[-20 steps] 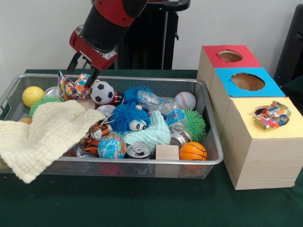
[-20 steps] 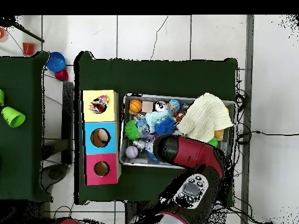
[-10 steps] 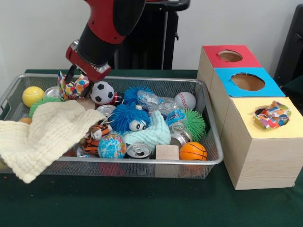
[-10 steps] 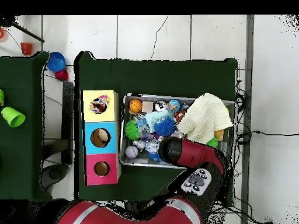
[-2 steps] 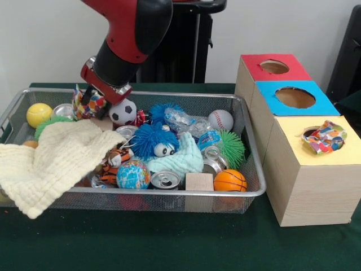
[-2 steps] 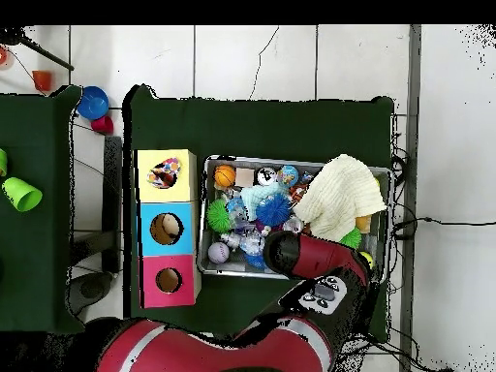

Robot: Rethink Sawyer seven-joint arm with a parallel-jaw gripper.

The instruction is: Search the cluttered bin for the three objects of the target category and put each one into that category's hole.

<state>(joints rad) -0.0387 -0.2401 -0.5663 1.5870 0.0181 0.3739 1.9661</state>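
A wire bin (image 5: 255,169) holds balls, cans, toys and cloths. My gripper (image 5: 95,103) is low at the bin's back left, open, its dark fingers (image 5: 86,95) on either side of a colourful patterned cloth (image 5: 93,104) beside the soccer ball (image 5: 122,112). A big cream cloth (image 5: 56,161) hangs over the bin's left front rim, and a pale teal cloth (image 5: 181,158) lies in the middle. Another patterned cloth (image 5: 324,136) sits in the yellow box's hole (image 5: 309,133). In the overhead view the arm (image 6: 315,257) hides the gripper; the cream cloth (image 6: 344,194) shows.
Three boxes stand right of the bin: red-topped (image 5: 273,68), blue-topped (image 5: 295,97) and yellow-topped (image 5: 338,161). The bin also holds a yellow ball (image 5: 38,114), a baseball (image 5: 220,119), a basketball (image 5: 229,180), a globe ball (image 5: 133,175), a blue fuzzy toy (image 5: 153,141), cans and a wood block (image 5: 199,182).
The gripper has come down to the patterned cloth at the bin's back left. The soccer ball has been nudged slightly.
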